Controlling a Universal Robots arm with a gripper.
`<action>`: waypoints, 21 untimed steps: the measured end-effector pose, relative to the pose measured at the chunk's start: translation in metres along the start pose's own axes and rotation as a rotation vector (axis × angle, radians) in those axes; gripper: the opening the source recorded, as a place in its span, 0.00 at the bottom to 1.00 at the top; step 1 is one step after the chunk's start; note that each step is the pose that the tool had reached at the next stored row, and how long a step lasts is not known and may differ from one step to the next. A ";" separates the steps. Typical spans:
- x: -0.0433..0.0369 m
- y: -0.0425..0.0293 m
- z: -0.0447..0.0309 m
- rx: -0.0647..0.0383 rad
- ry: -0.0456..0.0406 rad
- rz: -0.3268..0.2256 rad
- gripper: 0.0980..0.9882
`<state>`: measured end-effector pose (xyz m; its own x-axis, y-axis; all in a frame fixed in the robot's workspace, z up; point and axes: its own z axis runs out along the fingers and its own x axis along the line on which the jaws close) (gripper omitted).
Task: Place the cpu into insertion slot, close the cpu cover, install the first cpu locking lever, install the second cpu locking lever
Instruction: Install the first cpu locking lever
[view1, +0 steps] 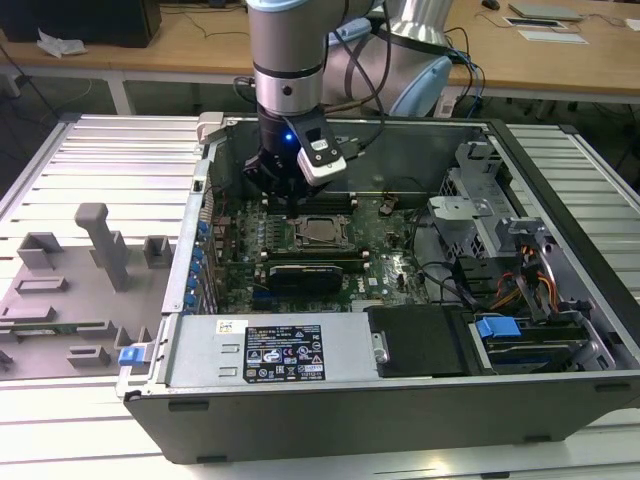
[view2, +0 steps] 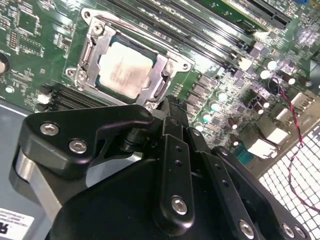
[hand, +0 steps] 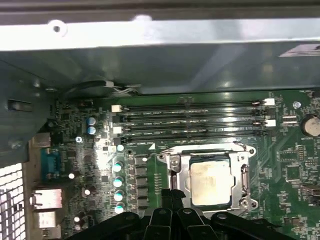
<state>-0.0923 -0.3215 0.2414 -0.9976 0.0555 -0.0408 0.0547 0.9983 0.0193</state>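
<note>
— Black linkage of the gripper (view2: 169, 106) is seen closest in the second wrist view. How are its fingers held?
— They are pressed together, with nothing pinched between them. The tips are held close to the motherboard (view2: 30, 30), beside a corner of the socket.
— And where is the cpu (view2: 125, 70) found?
— It is seated flat in the insertion slot (view2: 116, 93), and the cpu cover (view2: 164, 75) is laid down around its edges. In the exterior view, the arm is positioned over the open computer case (view1: 400, 400).
</note>
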 end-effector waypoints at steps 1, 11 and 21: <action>0.0002 0.0000 -0.0007 0.000 -0.0003 0.000 0.01; 0.0174 0.0011 -0.0061 -0.001 -0.0099 0.000 0.01; 0.0280 0.0023 -0.0061 -0.072 -0.0152 -0.010 0.01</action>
<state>-0.1203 -0.3177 0.2465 -0.9973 0.0463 -0.0565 0.0411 0.9951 0.0901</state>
